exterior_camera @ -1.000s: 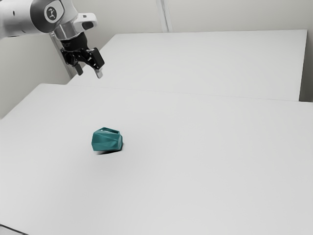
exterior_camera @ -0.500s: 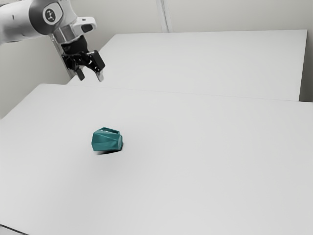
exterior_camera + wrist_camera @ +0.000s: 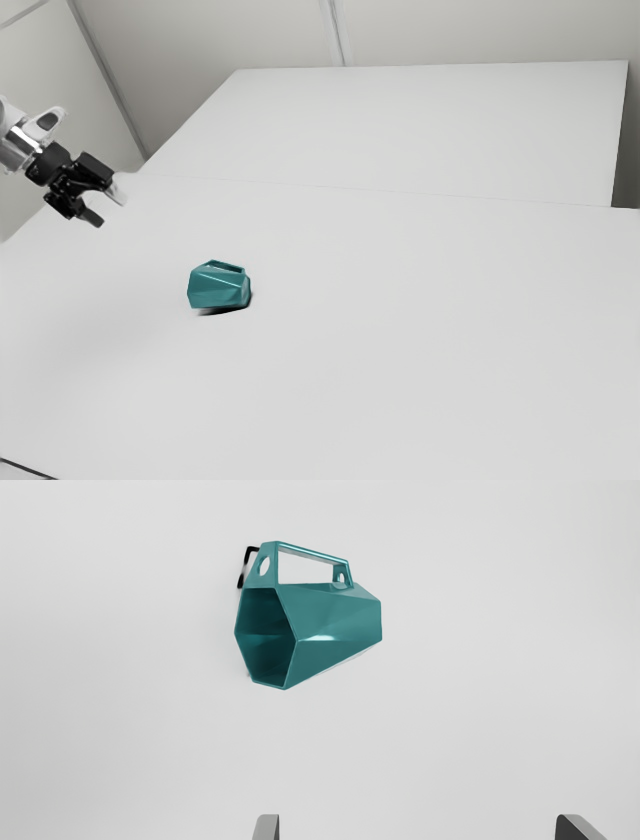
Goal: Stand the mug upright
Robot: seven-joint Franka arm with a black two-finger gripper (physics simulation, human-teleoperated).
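On table (image 3: 420, 350), mug (image 3: 217, 288) on side, well inside edges (image 3: 400, 191)

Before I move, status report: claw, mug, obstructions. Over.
Claw open, holding nothing. Mug lying on its side, not upright. No obstruction seen between them.
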